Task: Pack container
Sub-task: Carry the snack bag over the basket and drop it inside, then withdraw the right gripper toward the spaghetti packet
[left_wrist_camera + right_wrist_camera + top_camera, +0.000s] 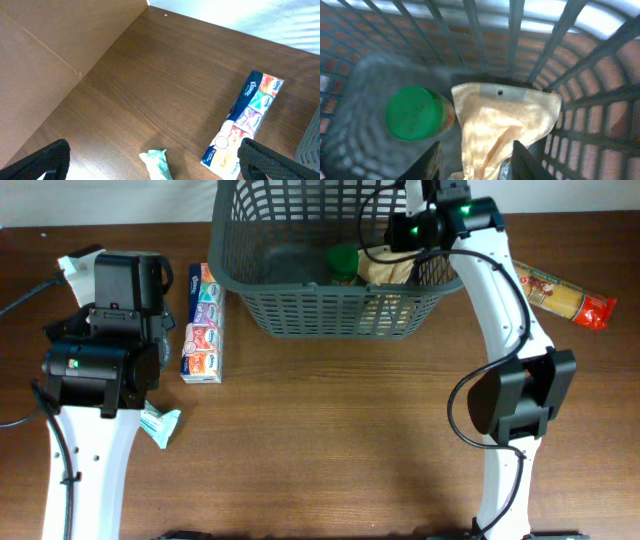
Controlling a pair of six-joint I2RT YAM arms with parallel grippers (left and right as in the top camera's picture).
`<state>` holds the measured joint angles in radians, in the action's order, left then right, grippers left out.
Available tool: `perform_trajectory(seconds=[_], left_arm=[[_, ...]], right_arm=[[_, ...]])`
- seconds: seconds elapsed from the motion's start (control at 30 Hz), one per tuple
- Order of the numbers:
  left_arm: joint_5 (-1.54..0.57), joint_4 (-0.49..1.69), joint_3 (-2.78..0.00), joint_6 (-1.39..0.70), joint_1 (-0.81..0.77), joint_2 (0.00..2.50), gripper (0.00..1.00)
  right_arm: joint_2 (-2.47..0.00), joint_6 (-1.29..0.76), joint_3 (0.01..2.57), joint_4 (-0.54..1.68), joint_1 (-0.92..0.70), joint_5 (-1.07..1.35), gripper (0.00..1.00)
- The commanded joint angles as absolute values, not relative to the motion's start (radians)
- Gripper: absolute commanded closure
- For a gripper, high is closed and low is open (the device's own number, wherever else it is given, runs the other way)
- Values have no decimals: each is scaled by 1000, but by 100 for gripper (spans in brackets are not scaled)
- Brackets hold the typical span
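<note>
**Inspector:** Begin at the near edge. What lies outside?

**Assessor:** On the table (330, 440), a small teal-and-white packet (160, 425) lies just beside the left arm. Beyond it a tissue multipack (203, 325) lies lengthwise, near the left wall of the container (300, 315) but apart from it. The left gripper (152, 145) hangs over that stretch, jaws spread wide and holding nothing.

**Inspector:** The container itself?

**Assessor:** It stands upright at the far middle of the table. Inside, a green-lidded jar (415, 112) stands on the bottom. A tan pouch (505, 115) leans against the right-hand lattice wall, touching the jar.

**Inspector:** And the right gripper?

**Assessor:** The right gripper (475, 155) reaches down inside, jaws parted astride the pouch's lower end. Whether they pinch it or stand clear of it, I cannot tell.

**Inspector:** Step in hand?

**Assessor:** In my judgement, depositing the pouch. To the far right a spaghetti bag (565, 298) lies outside, one end hidden by the right arm.

**Inspector:** Next move?

**Assessor:** Confirm the pouch is free and rise straight up, clear of rim and lattice. Then fetch an outside item. The spaghetti suits the right arm; the tissues and packet suit the left.
</note>
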<state>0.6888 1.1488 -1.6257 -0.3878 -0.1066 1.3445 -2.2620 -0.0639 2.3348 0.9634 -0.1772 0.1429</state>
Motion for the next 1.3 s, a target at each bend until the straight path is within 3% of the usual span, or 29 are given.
perform_trajectory(seconds=[0.0,0.07,0.13,0.23,0.27,0.4,0.63,0.8,0.9,1.03,1.27], left_arm=[[703,1149,-1638,-387,-102,1335,1],[703,1149,-1638,-387,-102,1335,1],[703,1149,-1638,-387,-102,1335,1],[703,1149,-1638,-387,-102,1335,1],[703,1149,-1638,-387,-102,1335,1],[703,1149,-1638,-387,-102,1335,1],[703,1149,-1638,-387,-102,1335,1],[703,1149,-1638,-387,-102,1335,1],[703,1149,-1638,-387,-102,1335,1],[703,1149,-1638,-387,-102,1335,1],[703,1149,-1638,-387,-102,1335,1]], right_arm=[[-2231,-59,2510,994,-182,142,61],[-2229,-59,2642,1046,-181,141,59],[-2227,-57,2794,1108,-176,141,49],[-2219,-3,3039,1239,-160,142,9],[-2218,39,3108,1284,-152,141,1],[-2135,199,3127,1371,-111,104,1],[-2090,203,3127,1597,-36,93,1],[-2091,152,3115,1607,0,132,1],[-2098,-100,3113,1576,9,-42,1],[-2117,-599,3113,1567,56,-408,1],[-2166,-1172,3071,1594,211,-413,1]])
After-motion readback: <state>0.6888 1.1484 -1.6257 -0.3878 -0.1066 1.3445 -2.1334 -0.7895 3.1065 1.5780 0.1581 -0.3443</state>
